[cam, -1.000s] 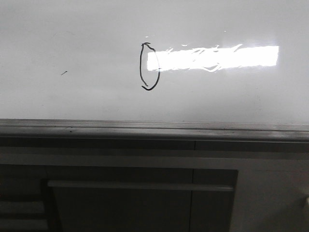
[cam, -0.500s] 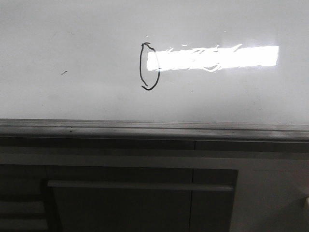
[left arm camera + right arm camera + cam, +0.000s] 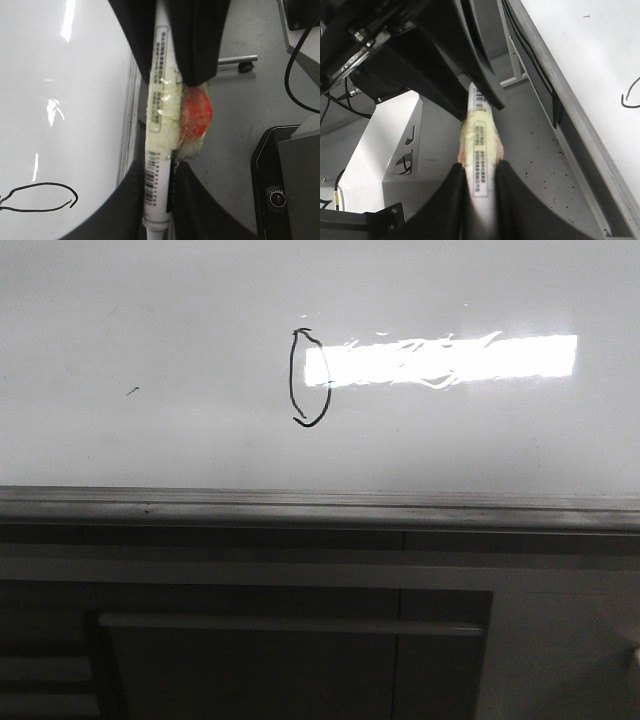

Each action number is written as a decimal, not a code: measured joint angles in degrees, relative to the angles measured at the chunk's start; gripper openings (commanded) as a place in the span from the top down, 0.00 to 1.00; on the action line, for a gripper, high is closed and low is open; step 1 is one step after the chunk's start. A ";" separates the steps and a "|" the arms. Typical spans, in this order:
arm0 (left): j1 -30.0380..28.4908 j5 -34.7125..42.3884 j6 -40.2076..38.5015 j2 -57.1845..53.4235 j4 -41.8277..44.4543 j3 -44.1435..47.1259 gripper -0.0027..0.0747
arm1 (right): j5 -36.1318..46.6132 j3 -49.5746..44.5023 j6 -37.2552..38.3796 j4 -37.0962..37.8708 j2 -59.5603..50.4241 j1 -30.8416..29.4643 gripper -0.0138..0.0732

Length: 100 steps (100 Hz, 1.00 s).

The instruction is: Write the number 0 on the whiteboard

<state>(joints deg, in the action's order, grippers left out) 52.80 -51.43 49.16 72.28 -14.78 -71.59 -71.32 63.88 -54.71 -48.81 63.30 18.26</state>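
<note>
The number 0 (image 3: pixel 292 375) is a tall narrow black oval on the whiteboard (image 3: pixel 150 320), just left of a bright glare. It also shows in the left wrist view (image 3: pixel 40 184), and part of it in the right wrist view (image 3: pixel 622 100). My left gripper (image 3: pixel 160 212) is shut on a white marker (image 3: pixel 159 125) wrapped in yellowish tape with a red lump. My right gripper (image 3: pixel 480 200) is shut on the same marker (image 3: pixel 480 145). Both hold it off the board, beside its edge rail (image 3: pixel 131 115). Neither gripper shows in the front view.
A silver-grey rail (image 3: pixel 300 505) runs along the board's near edge. Below it is the grey floor with a metal frame bar. A tiny dark speck (image 3: pixel 132 391) lies on the board's left. Black equipment (image 3: pixel 280 190) and a cable (image 3: pixel 292 65) are on the floor.
</note>
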 measured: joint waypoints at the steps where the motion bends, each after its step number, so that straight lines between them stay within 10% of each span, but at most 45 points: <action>1: 0.00 0.00 -0.15 0.00 0.00 0.00 0.98 | 0.00 0.00 0.00 0.15 0.00 0.00 0.69; 24: 0.00 1.81 -5.05 0.00 0.00 0.00 0.99 | 0.00 0.37 0.25 2.93 0.00 -0.14 0.49; 66: -14.90 5.84 -21.15 -1.93 -0.11 1.95 0.99 | 0.12 1.82 4.33 8.79 -7.49 -13.77 0.49; 100: -30.24 35.42 -29.72 -15.71 -1.30 24.73 0.99 | 0.79 1.82 4.71 8.82 -9.30 -15.10 0.49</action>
<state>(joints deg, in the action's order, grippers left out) 22.55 -16.02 19.44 56.57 -16.07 -46.87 -70.53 65.70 -50.01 -39.98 54.00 3.16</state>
